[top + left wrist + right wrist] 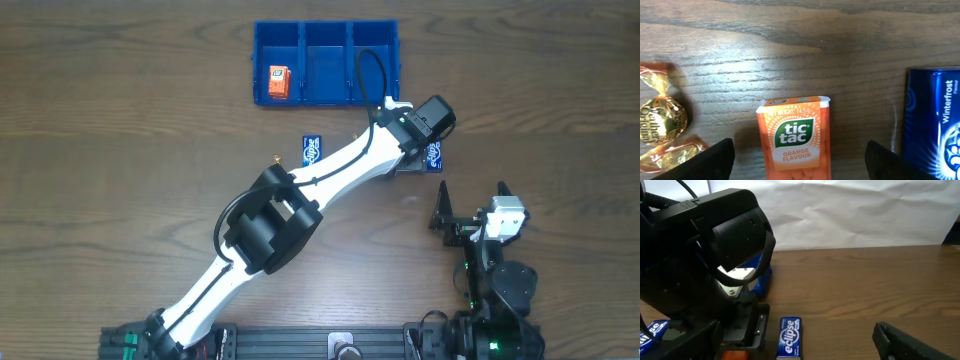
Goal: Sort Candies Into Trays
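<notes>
Your blue tray [303, 60] holds one orange mint box [279, 82] in its left compartment. Before the tray's right end, your left gripper [800, 165] stands spread astride a second orange box [795, 132], beside a gold-wrapped candy [660, 117]. Farther from the tray, your right gripper [472, 200] gapes empty.

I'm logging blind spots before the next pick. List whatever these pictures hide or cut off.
- Orange candy box: left wrist view, near end cut by the frame edge.
- Blue mint pack: same view, cut by the edge.
- Gold-wrapped candy: same view, partly cut by the edge.
- Tray, right compartment: top view, left arm's cable crosses it.
</notes>
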Available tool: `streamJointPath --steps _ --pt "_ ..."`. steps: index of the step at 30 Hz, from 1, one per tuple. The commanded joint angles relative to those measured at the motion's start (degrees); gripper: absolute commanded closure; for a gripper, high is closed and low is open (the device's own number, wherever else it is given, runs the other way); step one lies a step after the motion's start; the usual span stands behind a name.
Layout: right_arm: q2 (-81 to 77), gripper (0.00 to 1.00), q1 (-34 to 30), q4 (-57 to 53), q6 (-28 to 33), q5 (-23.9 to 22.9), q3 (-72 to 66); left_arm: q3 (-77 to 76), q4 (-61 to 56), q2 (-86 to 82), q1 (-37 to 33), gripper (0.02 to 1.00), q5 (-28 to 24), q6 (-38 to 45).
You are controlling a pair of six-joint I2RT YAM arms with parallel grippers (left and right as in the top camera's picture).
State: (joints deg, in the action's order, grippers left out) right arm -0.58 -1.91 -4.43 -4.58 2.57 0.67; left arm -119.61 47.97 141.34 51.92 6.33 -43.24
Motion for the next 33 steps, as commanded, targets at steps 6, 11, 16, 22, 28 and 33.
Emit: streamJointPath --steps 6,11,16,22,28,33 --pt "0.3 0.003 0.3 -0.3 -0.7 -0.3 -0.2 -1.0 0.4 1.2 0.3 0.24 2.0 0.8" --pt "0.3 0.003 0.3 -0.3 -0.7 -0.3 -0.2 -1.0 0.0 1.6 0.3 0.323 1.9 0.8" --pt "0.3 0.003 0.3 -0.3 -0.7 -0.3 -0.2 -1.0 0.0 1.7 0.3 0.426 1.7 0.8" --pt "0.3 0.003 0.3 -0.3 -0.7 -0.3 -0.2 -1.0 0.0 2.1 0.1 0.435 1.5 0.7" --pt "0.3 0.003 0.3 -0.3 -0.7 -0.3 -0.2 -1.0 -0.3 2.7 0.1 0.487 1.3 0.6" --pt "0.3 0.003 0.3 -0.3 -0.7 -0.3 -0.2 -1.0 -0.3 2.7 0.1 0.728 1.3 0.6"
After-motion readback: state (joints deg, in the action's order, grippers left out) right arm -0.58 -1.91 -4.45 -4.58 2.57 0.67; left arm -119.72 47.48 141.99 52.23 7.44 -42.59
